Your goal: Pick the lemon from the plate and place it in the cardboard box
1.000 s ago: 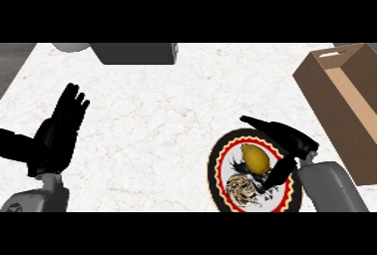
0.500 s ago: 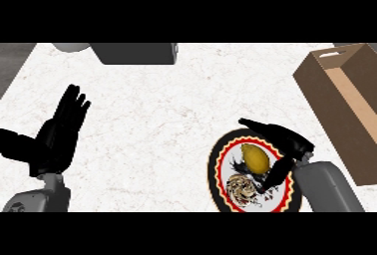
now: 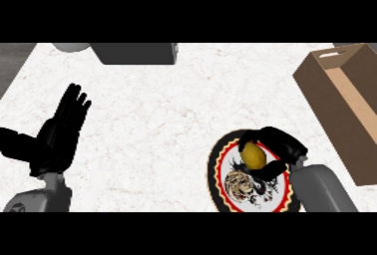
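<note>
A yellow lemon (image 3: pixel 253 154) lies on a round plate (image 3: pixel 223 174) with a red and black rim at the lower right of the counter. My right hand (image 3: pixel 283 144) is curled around the lemon, fingers arching over its top and the thumb under its lower right side. An open cardboard box (image 3: pixel 340 104) stands at the right edge, beyond the plate. At the left of the head view my left hand (image 3: pixel 59 132) rests open with fingers pointing up, far from the plate.
A grey block (image 3: pixel 136 52) and a pale round object (image 3: pixel 71 47) sit at the counter's far edge, upper left. White marble counter (image 3: pixel 169 119) stretches between the two hands.
My right hand's fingers have closed in further around the lemon. The left hand has not moved.
</note>
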Controlling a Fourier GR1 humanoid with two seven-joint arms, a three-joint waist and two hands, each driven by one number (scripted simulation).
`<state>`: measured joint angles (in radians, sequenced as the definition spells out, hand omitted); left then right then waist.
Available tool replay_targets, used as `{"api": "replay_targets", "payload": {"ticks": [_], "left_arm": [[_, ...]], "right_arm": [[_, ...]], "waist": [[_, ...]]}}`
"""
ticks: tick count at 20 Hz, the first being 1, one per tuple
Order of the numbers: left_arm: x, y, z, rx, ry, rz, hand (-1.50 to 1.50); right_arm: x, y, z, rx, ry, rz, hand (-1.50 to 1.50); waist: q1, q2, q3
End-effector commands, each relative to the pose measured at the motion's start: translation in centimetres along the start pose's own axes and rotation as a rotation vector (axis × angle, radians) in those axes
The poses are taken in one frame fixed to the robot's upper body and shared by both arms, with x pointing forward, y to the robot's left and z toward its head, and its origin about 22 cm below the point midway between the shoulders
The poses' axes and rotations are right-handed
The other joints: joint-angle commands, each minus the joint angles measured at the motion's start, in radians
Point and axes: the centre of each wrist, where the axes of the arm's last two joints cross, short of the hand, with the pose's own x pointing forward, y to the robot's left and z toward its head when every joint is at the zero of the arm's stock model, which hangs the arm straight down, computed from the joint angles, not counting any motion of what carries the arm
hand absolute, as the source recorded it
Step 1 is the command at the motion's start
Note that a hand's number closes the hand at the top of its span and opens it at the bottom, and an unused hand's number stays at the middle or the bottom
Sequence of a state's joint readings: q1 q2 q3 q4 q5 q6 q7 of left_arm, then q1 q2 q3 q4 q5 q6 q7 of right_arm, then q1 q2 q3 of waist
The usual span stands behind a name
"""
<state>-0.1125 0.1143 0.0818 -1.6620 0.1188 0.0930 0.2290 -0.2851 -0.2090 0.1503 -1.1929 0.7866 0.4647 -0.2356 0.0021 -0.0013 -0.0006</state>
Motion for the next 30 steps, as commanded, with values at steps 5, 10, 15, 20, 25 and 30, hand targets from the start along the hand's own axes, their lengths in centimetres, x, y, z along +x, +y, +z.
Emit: {"api": "replay_targets", "payload": {"ticks": [5,10,15,20,25,30], "left_arm": [[-0.1,-2.0,-0.6,0.007,-0.010,0.003,0.00],[0.0,-1.1,-0.4,0.006,-0.004,-0.005,0.00],[1.1,0.4,-0.1,-0.004,0.002,-0.016,0.00],[-0.6,0.0,-0.4,0.013,-0.014,-0.003,0.00],[0.0,0.4,-0.2,0.004,0.003,-0.011,0.00],[-0.9,-0.3,0.7,-0.004,0.007,-0.004,0.00]], "right_arm": [[-1.0,-0.2,1.1,-0.086,-0.038,0.070,1.50],[3.3,-0.4,0.0,-0.231,-0.031,0.121,1.50],[9.6,3.1,-3.1,-0.415,0.178,0.324,1.50],[16.1,2.3,-3.0,-0.461,0.145,0.420,1.50],[21.4,0.6,0.5,-0.527,0.104,0.467,1.50],[21.9,-2.4,2.3,-0.831,0.151,0.225,1.50]], "waist": [[-0.002,0.001,0.001],[-0.005,0.000,0.000],[-0.002,-0.007,-0.001],[-0.004,-0.001,0.000],[-0.007,-0.002,0.000],[-0.004,-0.002,0.001]]}}
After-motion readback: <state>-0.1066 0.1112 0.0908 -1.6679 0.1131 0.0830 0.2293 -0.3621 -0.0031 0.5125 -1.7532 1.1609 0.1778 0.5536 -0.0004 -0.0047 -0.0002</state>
